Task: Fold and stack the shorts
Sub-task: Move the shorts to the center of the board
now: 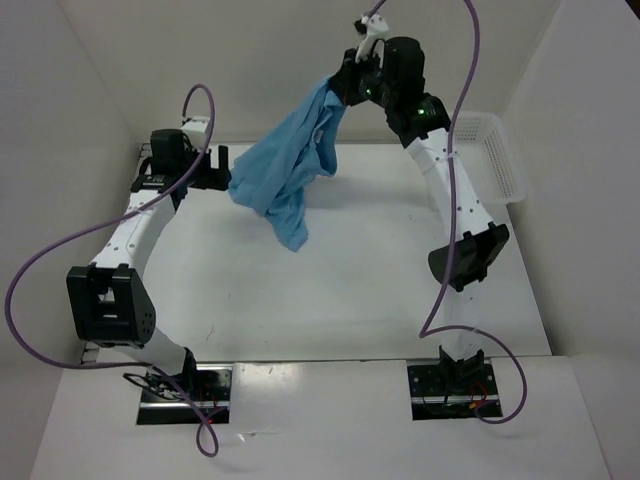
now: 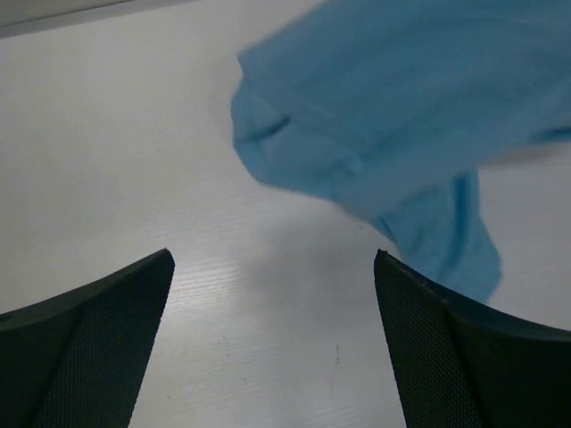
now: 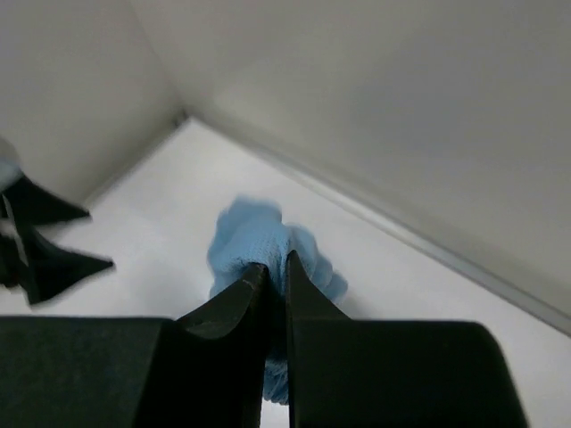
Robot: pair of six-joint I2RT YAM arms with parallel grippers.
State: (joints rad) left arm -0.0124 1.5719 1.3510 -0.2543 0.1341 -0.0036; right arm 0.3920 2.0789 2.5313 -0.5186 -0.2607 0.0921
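Observation:
The light blue shorts (image 1: 288, 170) hang in the air over the back of the table, bunched and drooping to the lower left. My right gripper (image 1: 345, 88) is raised high at the back and shut on their top edge; in the right wrist view the fabric (image 3: 259, 241) bulges out past the closed jaws of my right gripper (image 3: 277, 263). My left gripper (image 1: 222, 165) is open and empty, just left of the hanging cloth. In the left wrist view the shorts (image 2: 384, 116) hang ahead of my left gripper (image 2: 273, 259), its fingers (image 2: 428, 339) spread wide.
A white lattice basket (image 1: 495, 150) stands at the back right against the wall. White walls close in the table (image 1: 330, 290) on the left, back and right. Purple cables loop around both arms.

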